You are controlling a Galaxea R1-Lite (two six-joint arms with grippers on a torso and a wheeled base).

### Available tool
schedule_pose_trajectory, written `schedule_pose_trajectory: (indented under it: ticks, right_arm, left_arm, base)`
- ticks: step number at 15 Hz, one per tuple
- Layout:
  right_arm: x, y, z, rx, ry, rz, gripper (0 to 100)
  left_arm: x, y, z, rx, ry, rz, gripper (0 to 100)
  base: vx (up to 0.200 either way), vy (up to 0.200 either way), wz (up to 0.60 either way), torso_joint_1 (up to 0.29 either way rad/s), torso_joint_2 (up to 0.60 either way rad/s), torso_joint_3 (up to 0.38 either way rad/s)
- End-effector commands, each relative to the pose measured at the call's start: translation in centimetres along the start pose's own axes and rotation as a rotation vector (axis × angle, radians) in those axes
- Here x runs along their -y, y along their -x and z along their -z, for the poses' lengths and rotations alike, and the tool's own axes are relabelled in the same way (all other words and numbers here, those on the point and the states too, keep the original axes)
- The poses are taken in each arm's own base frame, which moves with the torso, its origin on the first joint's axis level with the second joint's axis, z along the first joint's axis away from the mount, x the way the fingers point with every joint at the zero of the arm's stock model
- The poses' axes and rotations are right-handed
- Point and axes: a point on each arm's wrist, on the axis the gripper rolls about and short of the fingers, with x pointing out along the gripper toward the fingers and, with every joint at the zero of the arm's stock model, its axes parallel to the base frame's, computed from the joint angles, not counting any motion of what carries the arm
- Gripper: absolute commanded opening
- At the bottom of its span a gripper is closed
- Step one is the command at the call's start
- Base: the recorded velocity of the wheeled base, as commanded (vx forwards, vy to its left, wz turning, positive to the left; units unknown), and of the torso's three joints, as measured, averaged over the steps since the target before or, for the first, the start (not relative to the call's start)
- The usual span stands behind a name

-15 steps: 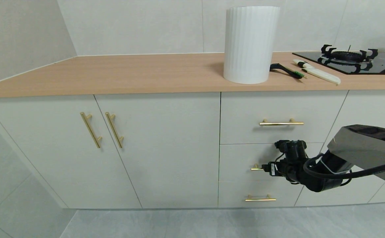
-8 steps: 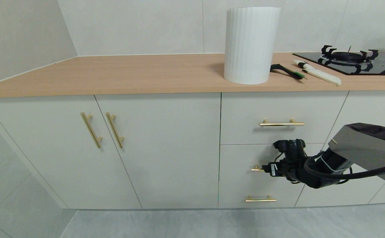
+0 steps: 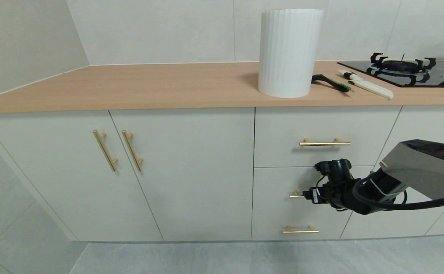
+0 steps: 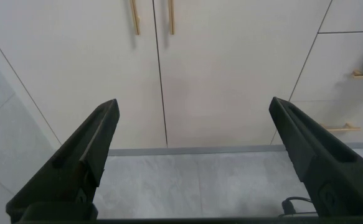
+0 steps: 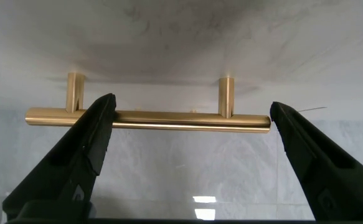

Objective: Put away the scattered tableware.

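Countertop [image 3: 149, 85]: one white canister [image 3: 289, 53], one black utensil [image 3: 330, 82], one knife [image 3: 364, 85]; three drawer handles [image 3: 325, 143].

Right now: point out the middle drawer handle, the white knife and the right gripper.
middle drawer handle [image 5: 169, 119]: right wrist view, middle of the brass bar.
white knife [image 3: 372, 88]: head view, on the blade.
right gripper [image 3: 307, 195]: head view, between its fingertips, at the handle.

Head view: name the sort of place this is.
Likely a kitchen: a wooden countertop over cabinet doors, a gas hob at its right end, a knife lying beside it.
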Motion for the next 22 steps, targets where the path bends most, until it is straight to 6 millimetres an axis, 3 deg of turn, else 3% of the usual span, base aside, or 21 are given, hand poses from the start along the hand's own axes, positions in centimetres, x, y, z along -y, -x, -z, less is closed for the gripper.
schedule_pose_trajectory:
  ticks: [1,14,16,18,19,20,22]
  right_arm:
    - [-0.1,-0.8,1.0,-0.033,0.011,0.001,100]
    - [-0.4,1.2,0.7,-0.081,0.027,-0.009,100]
    - [-0.5,2.9,0.8,-0.081,0.035,-0.016,100]
    - [-1.3,8.0,-0.7,-0.01,0.042,-0.084,100]
    - [-2.0,9.4,-1.0,0.01,0.054,-0.122,100]
    - [-2.7,9.7,-1.1,0.019,0.058,-0.147,100]
    - [-3.6,8.2,-2.0,0.041,0.05,-0.154,100]
  left_arm:
    - [0.0,0.0,0.0,-0.001,0.0,0.0,100]
    - [0.0,0.0,0.0,-0.001,0.0,0.001,100]
    - [0.0,0.0,0.0,-0.001,0.0,0.001,100]
    - [0.0,0.0,0.0,-0.001,0.0,0.0,100]
    - [0.0,0.0,0.0,-0.001,0.0,0.001,100]
    - [0.0,0.0,0.0,-0.001,0.0,0.0,100]
    - [0.0,0.0,0.0,-0.001,0.0,0.001,100]
  base:
    - [0.0,0.0,0.0,0.0,0.0,0.0]
    - [0.0,0.0,0.0,0.0,0.0,0.0]
    - [0.0,0.0,0.0,0.0,0.0,0.0]
    - [0.0,0.0,0.0,0.0,0.0,0.0]
    - [0.0,0.0,0.0,0.0,0.0,0.0]
    - [0.0,0.0,0.0,0.0,0.0,0.0]
    - [0.0,0.0,0.0,0.0,0.0,0.0]
